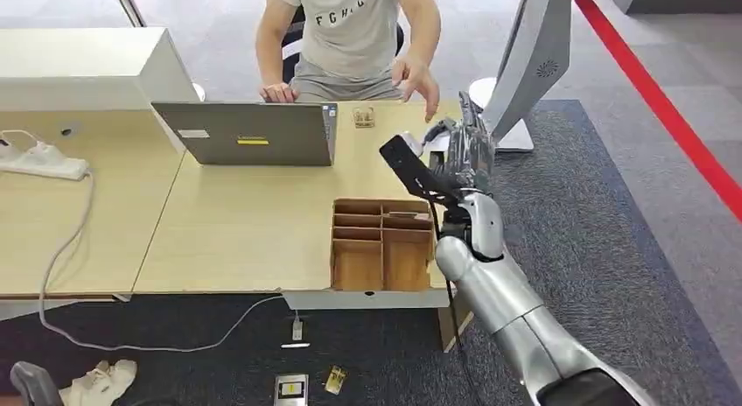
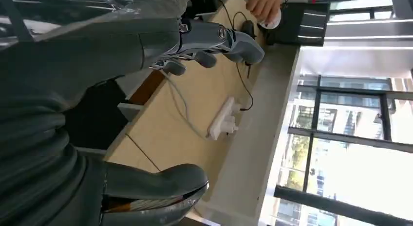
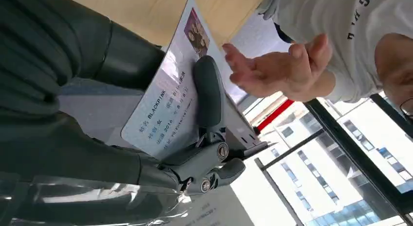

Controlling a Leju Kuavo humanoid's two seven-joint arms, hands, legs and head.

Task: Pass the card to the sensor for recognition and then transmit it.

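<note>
My right hand (image 1: 466,152) is raised above the table's right edge, beyond the wooden organiser. It holds a white printed card (image 3: 163,111) with a small photo at one corner, a dark finger (image 3: 209,92) pressed across its face. A person's open hand (image 3: 280,70) reaches toward the card with a small gap between them; in the head view that hand (image 1: 418,80) is just beyond mine. A black device with a cable (image 1: 407,165) sits beside my wrist. My left hand (image 2: 146,50) hangs beside the table, fingers apart and holding nothing.
A grey laptop (image 1: 249,133) stands open in front of the seated person (image 1: 350,30). A wooden divided organiser (image 1: 382,244) sits at the table's front edge. A monitor (image 1: 529,56) stands at the right, a power strip (image 1: 44,161) at the left. Small items (image 1: 291,388) lie on the floor.
</note>
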